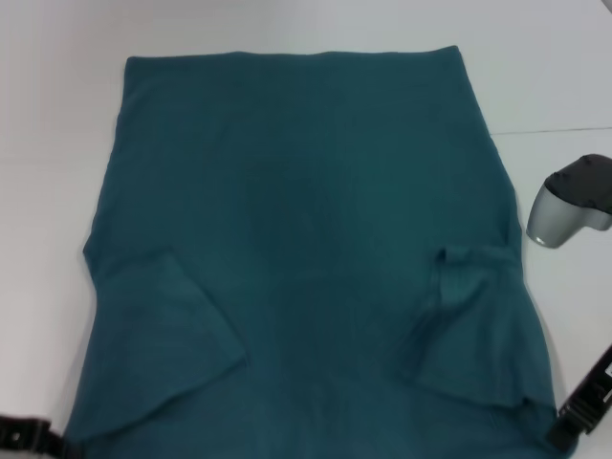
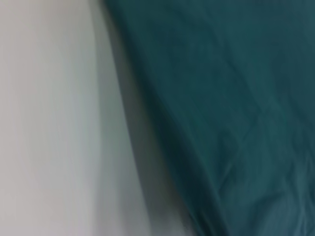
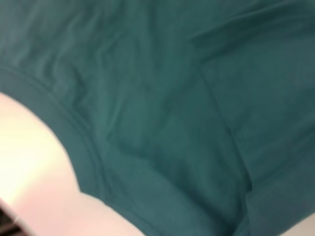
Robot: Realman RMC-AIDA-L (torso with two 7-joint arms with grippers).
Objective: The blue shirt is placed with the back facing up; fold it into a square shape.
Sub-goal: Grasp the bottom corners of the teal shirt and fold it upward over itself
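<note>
Across the white table [image 1: 57, 115] the shirt [image 1: 306, 220] lies flat, plain side up, with both sleeves folded inward over the body: left sleeve [image 1: 163, 335] and right sleeve [image 1: 469, 325]. At the near left corner of the shirt, part of the left hand [image 1: 24, 432] shows; at the near right corner, part of the right hand [image 1: 583, 402]. Finger opening on either hand: cannot tell. A grey part of the right arm shows just right of the shirt.

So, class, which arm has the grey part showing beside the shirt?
Right. The right arm is at the near right corner of the blue shirt, same side as the grey part; the left arm is at its near left corner.
</note>
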